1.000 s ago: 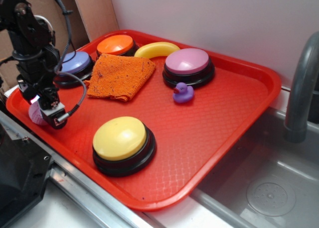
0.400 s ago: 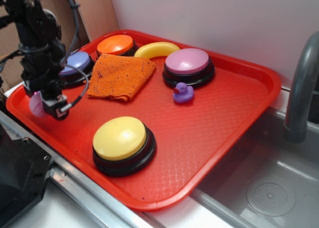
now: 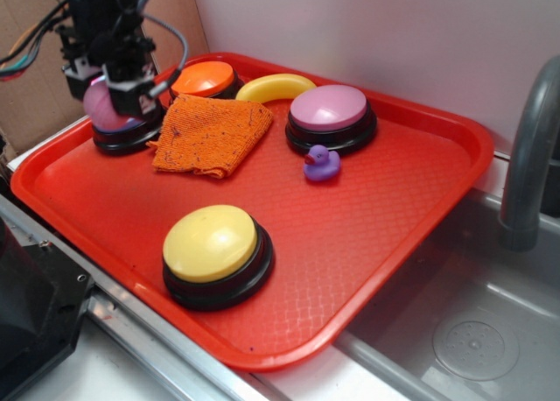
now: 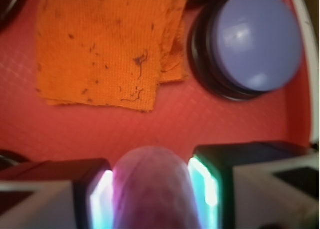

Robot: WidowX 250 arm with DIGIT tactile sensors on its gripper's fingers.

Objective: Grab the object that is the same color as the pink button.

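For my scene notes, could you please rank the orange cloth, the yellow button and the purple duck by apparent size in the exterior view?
1. Orange cloth, largest.
2. Yellow button, though it sits nearer the camera, so the gap is unsure.
3. Purple duck, clearly smallest.

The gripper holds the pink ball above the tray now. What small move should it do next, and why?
Probably just a small further lift, keeping the jaws shut. The gripper has the pink ball pinched between both fingers, so the grab looks done. In the exterior view it hangs just above the blue-lavender button and beside the orange cloth, so more height would keep it clear of them.
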